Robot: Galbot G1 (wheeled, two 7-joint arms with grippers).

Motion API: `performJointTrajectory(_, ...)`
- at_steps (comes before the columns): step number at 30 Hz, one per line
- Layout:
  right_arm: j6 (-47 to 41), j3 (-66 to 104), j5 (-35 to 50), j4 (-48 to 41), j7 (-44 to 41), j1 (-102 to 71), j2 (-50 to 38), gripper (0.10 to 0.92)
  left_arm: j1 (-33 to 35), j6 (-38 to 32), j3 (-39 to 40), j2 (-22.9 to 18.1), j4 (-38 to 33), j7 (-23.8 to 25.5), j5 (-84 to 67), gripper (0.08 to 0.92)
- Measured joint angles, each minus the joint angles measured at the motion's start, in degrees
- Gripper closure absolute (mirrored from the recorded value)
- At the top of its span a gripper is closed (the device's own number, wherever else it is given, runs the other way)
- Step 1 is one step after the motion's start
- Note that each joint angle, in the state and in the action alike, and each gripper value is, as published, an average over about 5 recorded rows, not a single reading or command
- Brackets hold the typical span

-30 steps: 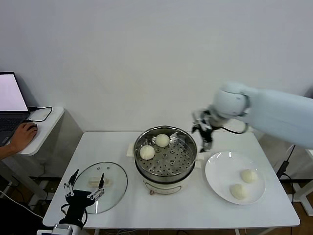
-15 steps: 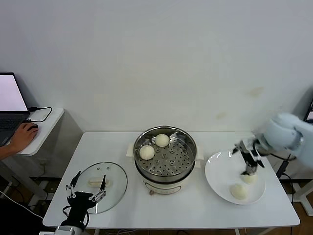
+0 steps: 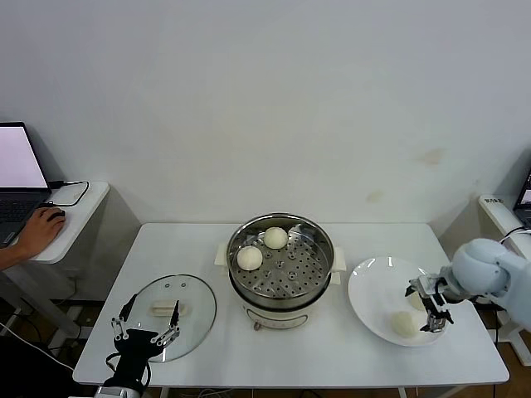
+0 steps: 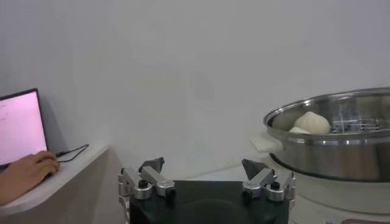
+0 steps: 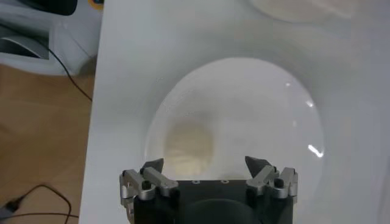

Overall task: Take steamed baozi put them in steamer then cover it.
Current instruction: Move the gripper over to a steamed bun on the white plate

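The steamer (image 3: 280, 269) stands mid-table with two baozi (image 3: 275, 238) (image 3: 250, 258) in its perforated basket. Two more baozi lie on the white plate (image 3: 377, 286) at the right: one (image 3: 404, 323) in full view, the other (image 3: 416, 300) partly behind my right gripper (image 3: 431, 308). That gripper is open and empty, low over the plate's right side. In the right wrist view the gripper (image 5: 204, 164) is open with one baozi (image 5: 190, 143) just ahead on the plate (image 5: 262, 109). The glass cover (image 3: 187, 290) lies flat at front left. My left gripper (image 3: 145, 332) is parked by it, and shows open (image 4: 203, 167) in the left wrist view.
A side table at the far left holds a laptop (image 3: 17, 174) and a person's hand (image 3: 37, 230) on a mouse. The plate sits close to the table's right edge. The steamer (image 4: 332, 140) shows in the left wrist view with a baozi (image 4: 312, 122) in it.
My right arm has swung from beside the steamer's right rim over to the plate and come down low over the two baozi there. The left gripper has barely moved.
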Motion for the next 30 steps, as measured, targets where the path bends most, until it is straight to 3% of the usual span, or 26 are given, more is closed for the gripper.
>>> performJointTrajectory(13, 0.1, 5.1, -2.3, -4.9, 1.4, -7.2, 3.6, 0.219, -0.4, 0.0, -0.2, 0.1, 0.9, 0.1, 0.0, 0.177)
performJointTrajectory(30, -0.1, 6.8, -2.3, -7.8, 1.8, -8.7, 5.9, 0.393, -0.7, 0.0, -0.4, 0.1, 1.2, 0.0, -0.2, 0.177)
